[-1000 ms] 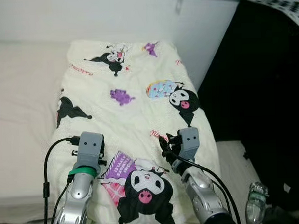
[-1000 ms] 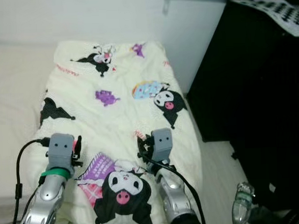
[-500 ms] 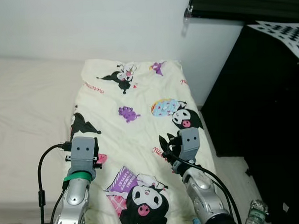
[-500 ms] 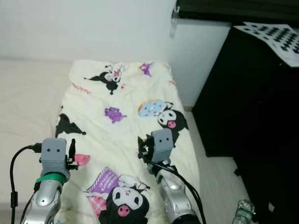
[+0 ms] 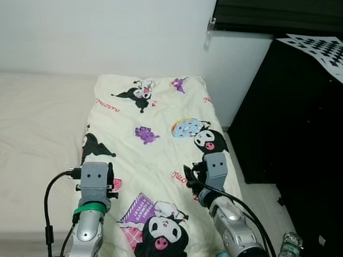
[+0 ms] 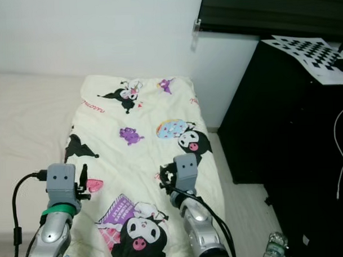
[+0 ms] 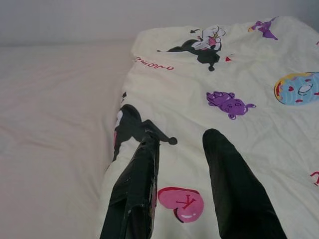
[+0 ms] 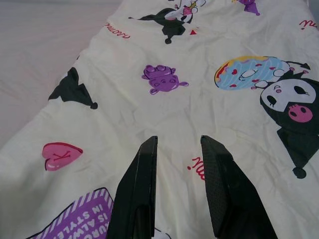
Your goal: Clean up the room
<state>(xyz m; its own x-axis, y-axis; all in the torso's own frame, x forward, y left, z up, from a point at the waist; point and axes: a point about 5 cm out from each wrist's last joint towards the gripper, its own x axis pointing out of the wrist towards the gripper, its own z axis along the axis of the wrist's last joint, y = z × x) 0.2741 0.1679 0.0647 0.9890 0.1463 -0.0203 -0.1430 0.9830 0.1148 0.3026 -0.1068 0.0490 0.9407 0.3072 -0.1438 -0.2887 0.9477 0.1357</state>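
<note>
While the cartoon-print blanket lies spread flat along the bed, both arms reach forward over its near end: left claw at 7 o'clock, right claw at 5 o'clock, both open, holding nothing. Camera has tilted up since earlier; plastic bottle on floor, 4 o'clock.

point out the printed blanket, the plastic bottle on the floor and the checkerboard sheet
printed blanket [image 5: 154,115], left eye view, its upper middle
plastic bottle [image 6: 274,248], right eye view, its body
checkerboard sheet [image 6: 307,50], right eye view, its middle
</note>
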